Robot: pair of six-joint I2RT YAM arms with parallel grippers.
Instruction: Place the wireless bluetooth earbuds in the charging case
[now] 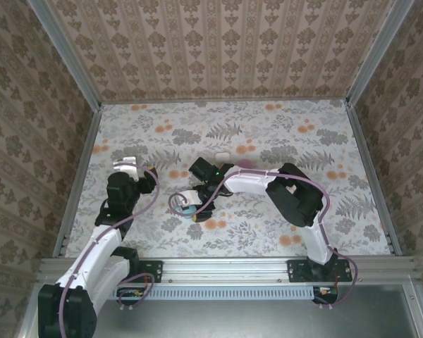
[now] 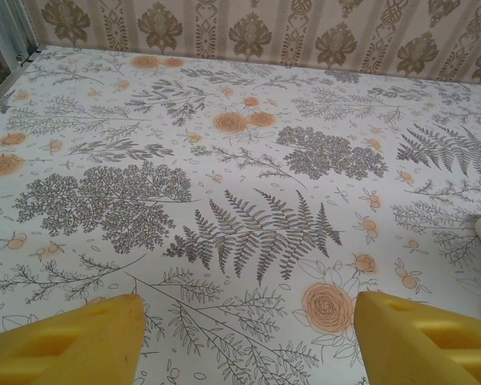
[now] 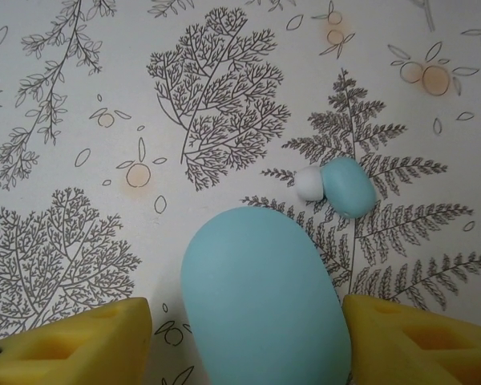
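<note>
While the right claw straddles the seemingly closed teal case, jaws released, one side gapped, the teal earbud lies on the desk just beyond it. Best centre first; lid probably needs opening. Idle left claw spread, empty.

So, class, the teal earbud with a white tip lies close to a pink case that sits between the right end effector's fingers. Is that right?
Not quite: the case between the fingers of the right end effector is pale teal, not pink, as the right wrist view shows. The white-tipped teal earbud does lie close to it, apart from it on the table.
</note>
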